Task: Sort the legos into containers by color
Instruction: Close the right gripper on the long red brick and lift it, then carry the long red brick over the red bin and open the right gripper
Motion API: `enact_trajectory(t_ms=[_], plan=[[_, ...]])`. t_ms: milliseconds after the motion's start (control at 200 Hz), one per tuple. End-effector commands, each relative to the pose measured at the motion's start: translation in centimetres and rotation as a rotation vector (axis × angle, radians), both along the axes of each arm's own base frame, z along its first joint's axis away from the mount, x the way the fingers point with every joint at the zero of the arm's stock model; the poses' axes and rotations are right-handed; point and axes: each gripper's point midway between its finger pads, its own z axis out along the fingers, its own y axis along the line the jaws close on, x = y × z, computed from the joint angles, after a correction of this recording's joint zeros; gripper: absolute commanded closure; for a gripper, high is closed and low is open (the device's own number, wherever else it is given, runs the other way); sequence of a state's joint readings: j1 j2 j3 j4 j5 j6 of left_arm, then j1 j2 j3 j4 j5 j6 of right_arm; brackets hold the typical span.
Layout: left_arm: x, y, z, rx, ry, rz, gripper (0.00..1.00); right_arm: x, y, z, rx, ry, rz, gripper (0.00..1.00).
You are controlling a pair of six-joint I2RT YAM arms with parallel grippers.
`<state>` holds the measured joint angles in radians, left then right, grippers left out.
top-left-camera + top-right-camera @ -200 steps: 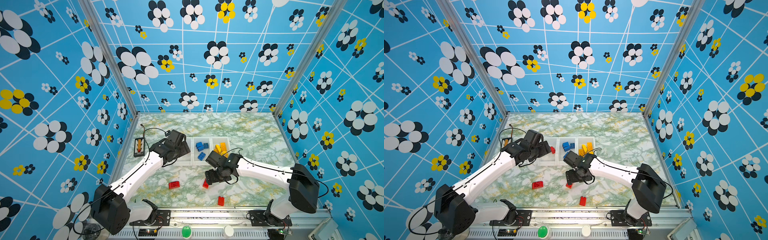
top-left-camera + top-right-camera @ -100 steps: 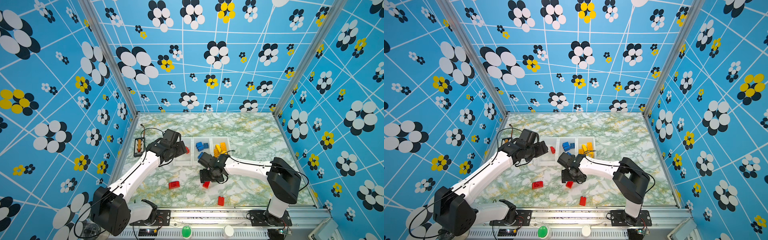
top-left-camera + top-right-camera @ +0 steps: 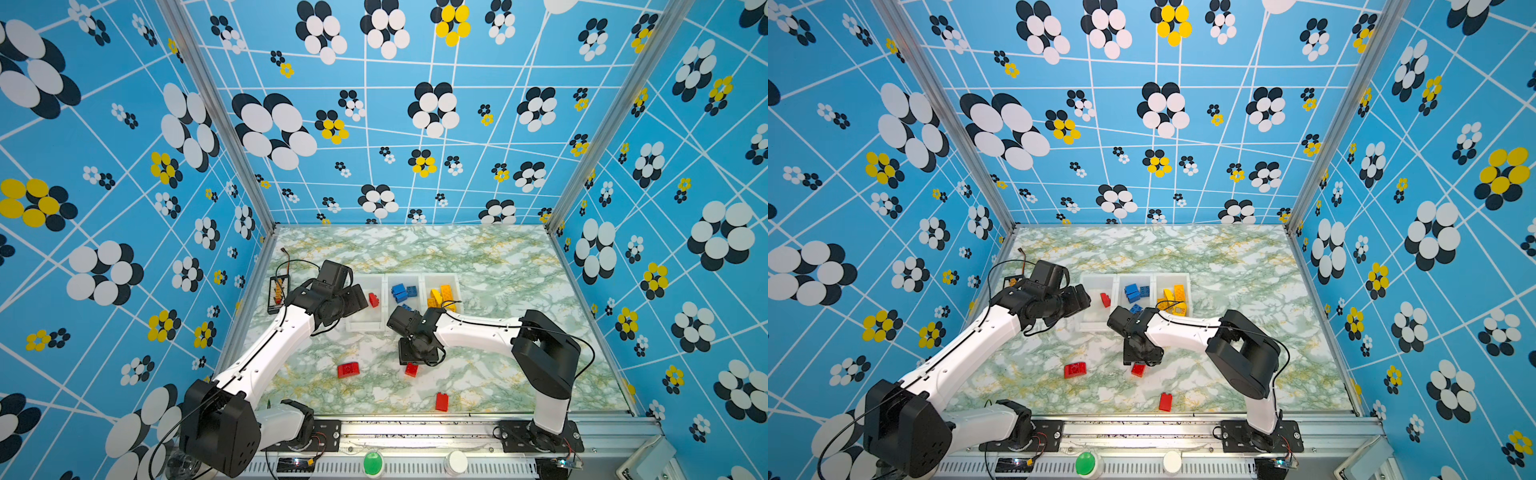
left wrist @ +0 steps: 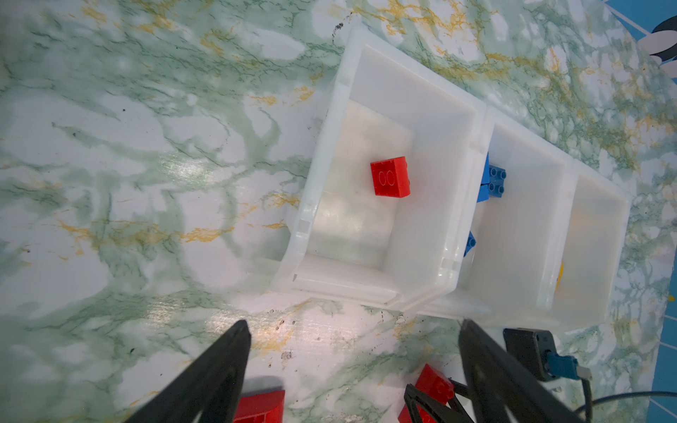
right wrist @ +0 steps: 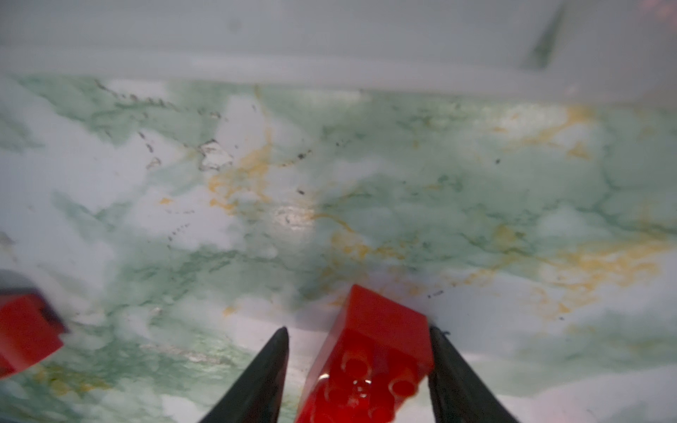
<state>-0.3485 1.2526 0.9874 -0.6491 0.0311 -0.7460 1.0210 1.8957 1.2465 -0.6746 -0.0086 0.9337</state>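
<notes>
Although most of the sorting looks done, the red legos are what remains. Of the three joined containers (image 4: pixel 403 91), the one just ahead of the left pincer (image 4: pixel 353 324) holds a lone red brick (image 4: pixel 390 177). The middle one, further from it, has the blue bricks (image 3: pixel 401 291), and the farthest has the yellow bricks (image 3: pixel 440 297). I see no blue or yellow piece loose on the table (image 3: pixel 498 270).

The left pincer hangs with its fingers wide apart and nothing between them, short of the bin's near wall. The right pincer (image 5: pixel 357 329) is down at the table, straddling a studded red brick (image 5: pixel 370 359). One finger is against the brick's side and the other stands a little clear, so I would not call it clamped yet.

Two more reds wait. A rounded red brick (image 3: pixel 348 369) lies off to the side of the right pincer, toward the left arm, and a third red brick (image 3: pixel 441 401) lies behind it, nearer the robot's base. By my reckoning, three reds are left to bin.
</notes>
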Motion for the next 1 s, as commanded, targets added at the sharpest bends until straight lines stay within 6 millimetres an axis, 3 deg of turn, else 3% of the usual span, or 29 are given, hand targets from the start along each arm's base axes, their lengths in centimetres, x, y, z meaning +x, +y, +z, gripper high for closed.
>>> enact_trajectory(t_ms=[0, 285, 415, 710, 969, 994], plan=[[-0.5, 0.2, 0.0, -0.012, -0.006, -0.012, 0.10, -0.3, -0.6, -0.6, -0.058, 0.010, -0.007, 0.49], [-1.0, 0.5, -0.3, -0.018, 0.001, -0.001, 0.09, 0.0, -0.5, 0.1, -0.076, 0.001, 0.029, 0.69], [-1.4, 0.7, -0.6, -0.021, 0.008, 0.008, 0.09, 0.3, -0.4, 1.6, -0.072, -0.021, 0.060, 0.71], [-2.0, 0.9, -1.1, -0.035, 0.008, 0.028, 0.09, 1.7, 0.5, 7.2, -0.008, -0.129, 0.126, 0.72], [-2.8, 1.3, -0.3, -0.030, -0.008, 0.026, 0.09, 3.7, 3.5, 11.6, 0.069, -0.222, 0.198, 0.72], [-3.0, 1.4, -0.3, -0.029, -0.007, 0.026, 0.09, 4.3, 4.3, 12.9, 0.095, -0.248, 0.203, 0.72]])
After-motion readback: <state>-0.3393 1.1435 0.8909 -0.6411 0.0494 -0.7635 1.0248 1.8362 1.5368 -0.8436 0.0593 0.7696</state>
